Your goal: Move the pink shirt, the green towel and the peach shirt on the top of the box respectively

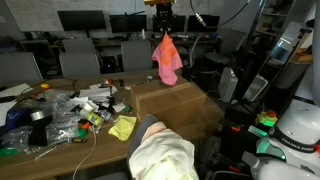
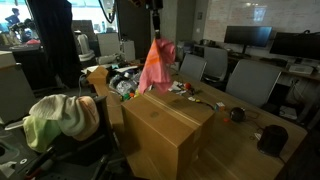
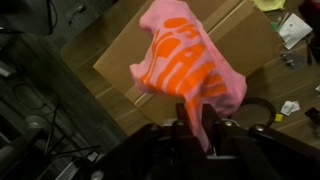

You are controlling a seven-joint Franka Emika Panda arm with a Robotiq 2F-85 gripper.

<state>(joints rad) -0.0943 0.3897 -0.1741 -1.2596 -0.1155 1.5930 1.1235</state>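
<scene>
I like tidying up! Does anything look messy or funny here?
The pink shirt dangles crumpled from the gripper over the box, not lying on it. Beside the box, the table is littered with tangled clutter.

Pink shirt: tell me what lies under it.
The pink shirt hangs from the gripper over the box, whose visible top is plain cardboard. In the wrist view the shirt hides part of that top. Whether the hem touches it is unclear.

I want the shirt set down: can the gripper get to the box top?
Likely yes: the gripper hangs above the box, opening to release the pink shirt, with nothing between them.
</scene>
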